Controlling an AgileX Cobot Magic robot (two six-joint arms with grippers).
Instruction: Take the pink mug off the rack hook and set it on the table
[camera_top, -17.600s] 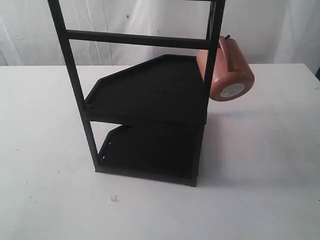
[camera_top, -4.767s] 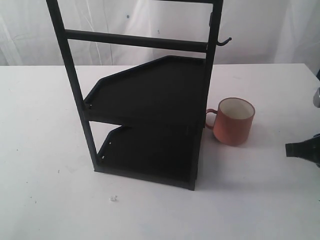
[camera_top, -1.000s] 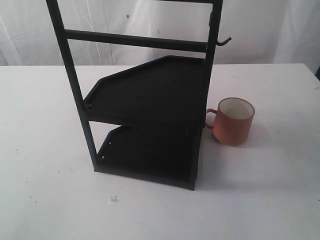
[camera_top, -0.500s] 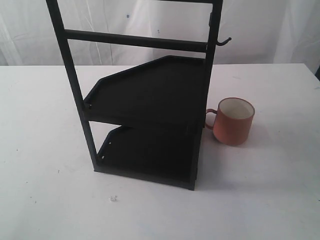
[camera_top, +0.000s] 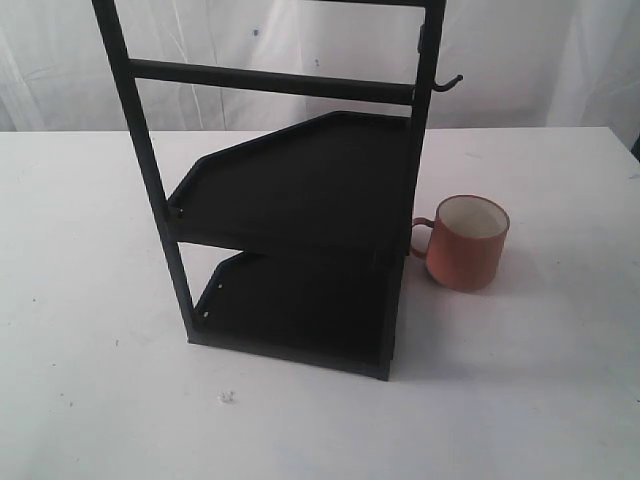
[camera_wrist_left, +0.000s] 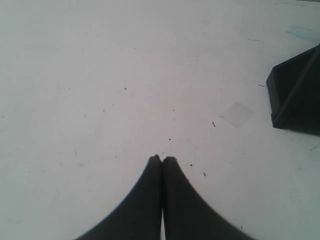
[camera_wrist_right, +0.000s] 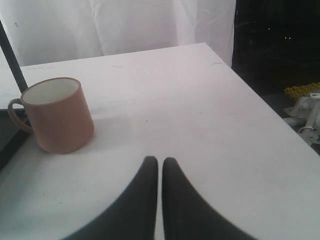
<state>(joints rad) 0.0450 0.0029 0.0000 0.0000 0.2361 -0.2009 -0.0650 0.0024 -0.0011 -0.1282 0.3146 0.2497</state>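
Note:
The pink mug (camera_top: 467, 243) stands upright on the white table (camera_top: 540, 370), just right of the black rack (camera_top: 300, 230), its handle turned toward the rack's post. The rack hook (camera_top: 449, 82) juts out bare from the upper right post. In the right wrist view the pink mug (camera_wrist_right: 56, 114) shows its cream inside, and my right gripper (camera_wrist_right: 160, 160) is shut and holds nothing, well apart from it. My left gripper (camera_wrist_left: 162, 158) is shut over bare table, with a corner of the rack (camera_wrist_left: 296, 95) off to one side. Neither gripper appears in the exterior view.
The table's edge (camera_wrist_right: 260, 95) runs well to the right of the mug in the right wrist view, with dark floor and clutter (camera_wrist_right: 305, 107) past it. A white curtain (camera_top: 300, 40) hangs behind the table. A small white speck (camera_top: 227, 397) lies in front of the rack.
Long ago the mug hung on the hook; it now stands on the table. The right gripper seen at the exterior view's right edge 4.8 s ago has left that view. Nothing moved in the last second.

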